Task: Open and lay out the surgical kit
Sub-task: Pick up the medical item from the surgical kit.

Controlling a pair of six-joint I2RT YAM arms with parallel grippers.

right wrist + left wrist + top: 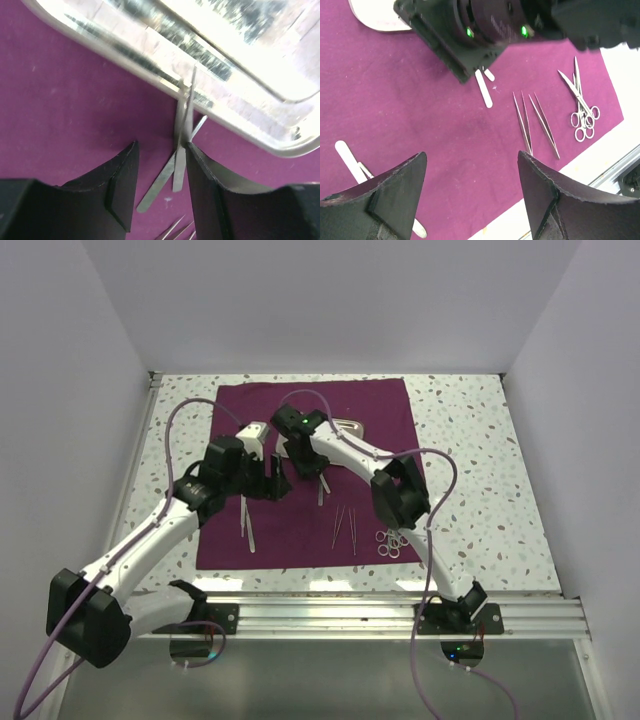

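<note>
The dark purple cloth (230, 410) lies spread flat on the table. The steel tray (347, 425) sits on its far part, half hidden by my right wrist; in the right wrist view its rim (150, 55) fills the top. My right gripper (160, 185) is open, low over the cloth beside the tray, with two flat silver probes (176, 167) between its fingers, against the right finger. My left gripper (471, 157) is open and empty above bare cloth. Tweezers (536, 125) and ring-handled scissors (582, 107) lie to its right. Two more flat probes (246, 525) lie near the front left.
A shiny pale piece (255, 435) is part of my left wrist. My two grippers (285, 475) are close together at mid-cloth. Speckled tabletop (480, 470) surrounds the cloth, with white walls on three sides and an aluminium rail (330, 615) at the front.
</note>
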